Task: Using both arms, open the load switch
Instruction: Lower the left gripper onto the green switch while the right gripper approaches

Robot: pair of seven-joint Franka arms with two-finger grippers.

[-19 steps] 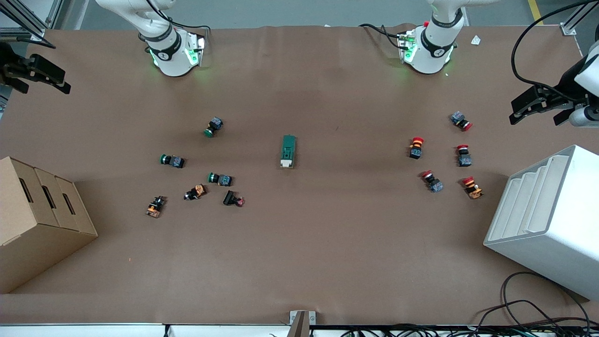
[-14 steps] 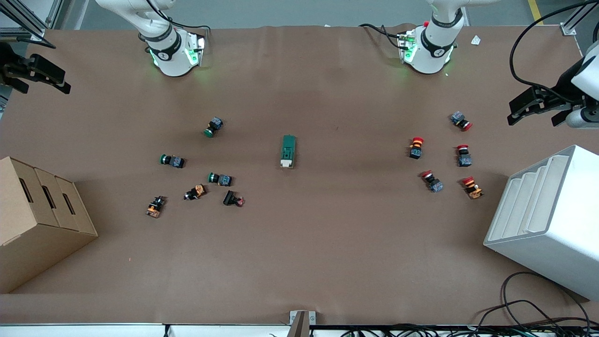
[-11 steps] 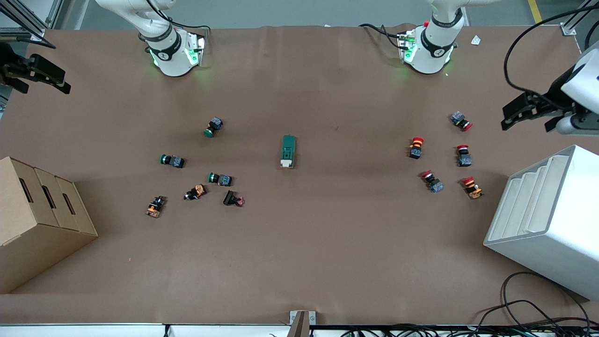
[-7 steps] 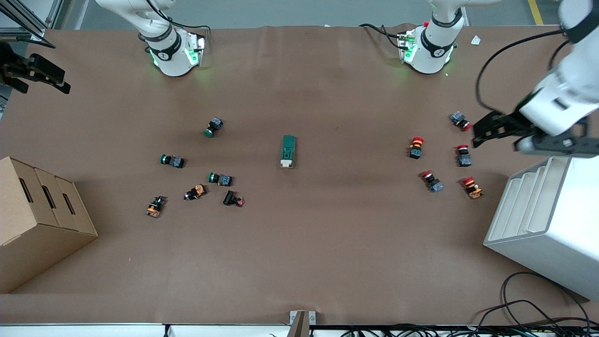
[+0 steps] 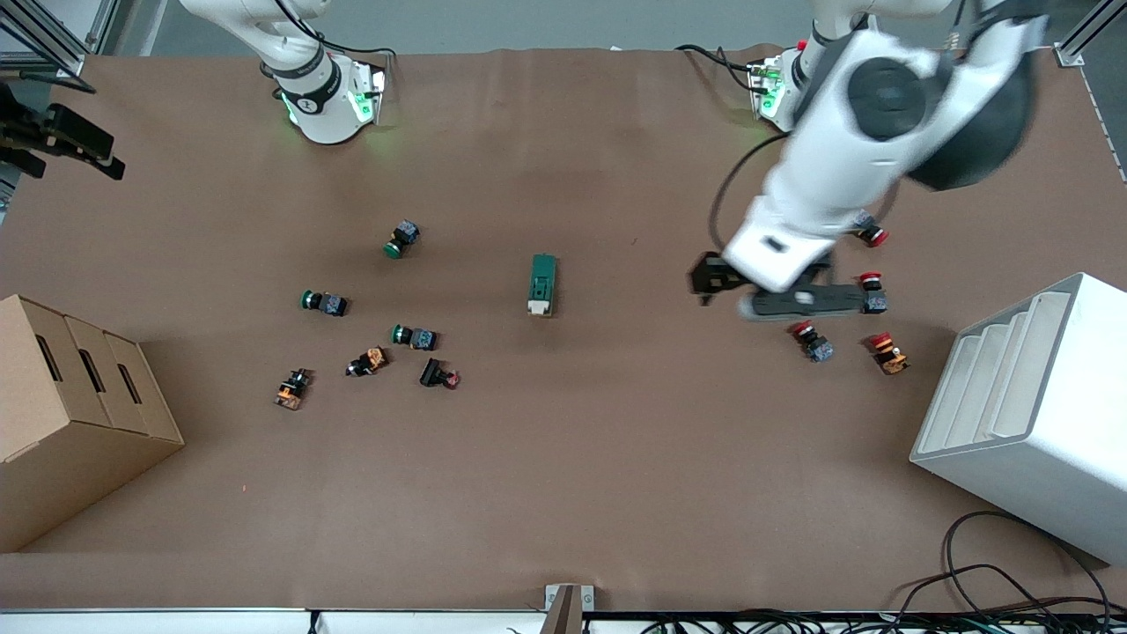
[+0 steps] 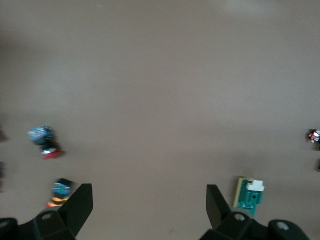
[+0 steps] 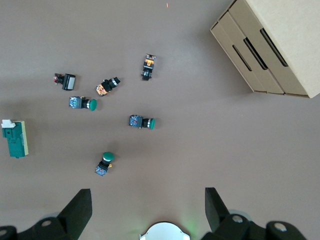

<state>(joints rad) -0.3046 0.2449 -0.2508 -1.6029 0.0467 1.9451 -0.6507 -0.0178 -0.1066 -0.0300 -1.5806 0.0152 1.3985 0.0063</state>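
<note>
The load switch is a dark-green oblong block with a white lever end and lies flat near the table's middle. It also shows in the left wrist view and the right wrist view. My left gripper hangs open over bare table between the load switch and the red push-buttons, with nothing between its fingers. My right gripper waits, open and empty, up over the table edge at the right arm's end. In its own view the right gripper shows wide apart.
Several green- and orange-bodied push-buttons lie toward the right arm's end. Several red-capped ones lie under and beside the left arm. A cardboard box and a white stepped bin stand at the two ends.
The left arm has swung in from the table's edge toward the middle and now hangs beside the red push-buttons. The right arm has barely moved. The load switch lies as before.
</note>
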